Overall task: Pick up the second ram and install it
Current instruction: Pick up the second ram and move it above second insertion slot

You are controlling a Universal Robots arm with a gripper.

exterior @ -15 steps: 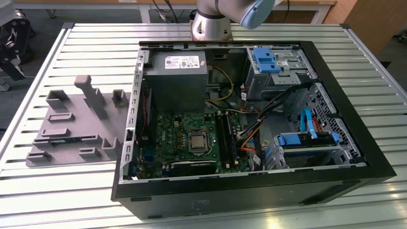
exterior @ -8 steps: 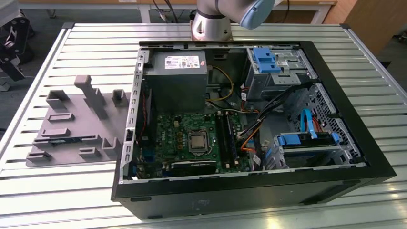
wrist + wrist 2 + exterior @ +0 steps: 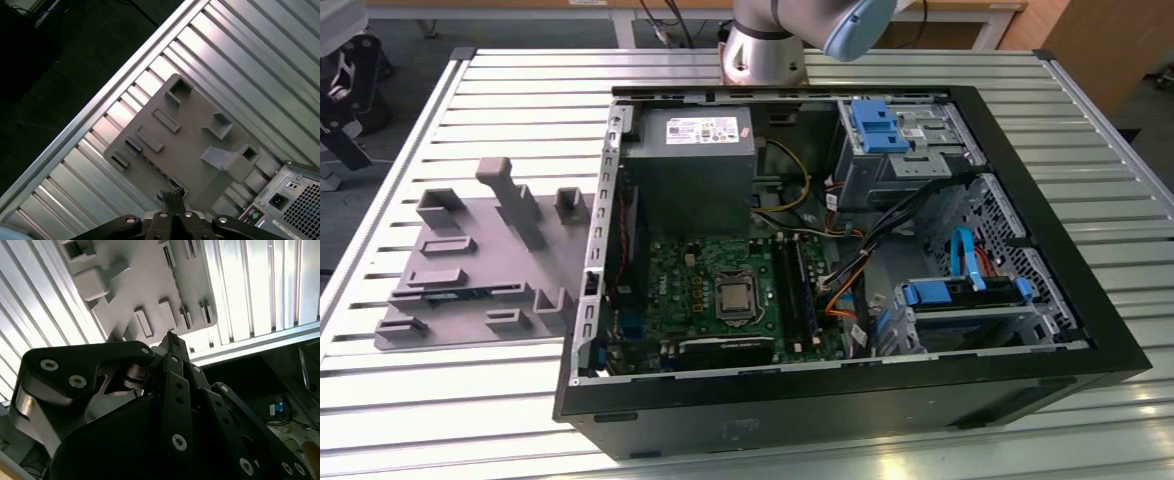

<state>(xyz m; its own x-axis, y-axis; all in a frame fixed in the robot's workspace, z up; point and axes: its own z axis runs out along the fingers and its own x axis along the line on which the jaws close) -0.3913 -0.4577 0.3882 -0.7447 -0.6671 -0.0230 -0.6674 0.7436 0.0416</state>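
Observation:
The second ram (image 3: 454,296) shows as a thin dark strip with a blue-green tint. It lies in a slot near the front of the grey fixture plate (image 3: 480,265), on the exterior view's left of the open computer case (image 3: 854,400). My gripper (image 3: 173,196) hangs well above that plate (image 3: 190,145). Its dark fingertips (image 3: 172,340) are pressed together with nothing between them. Inside the case, the green motherboard (image 3: 700,290) carries long black slots (image 3: 794,290) beside the processor socket.
The grey fixture plate carries several raised blocks and a tall post (image 3: 514,200). The power supply (image 3: 691,165), blue drive cages (image 3: 881,125) and loose cables fill the case. The slatted metal table (image 3: 494,90) ends at an edge close to the fixture (image 3: 90,115).

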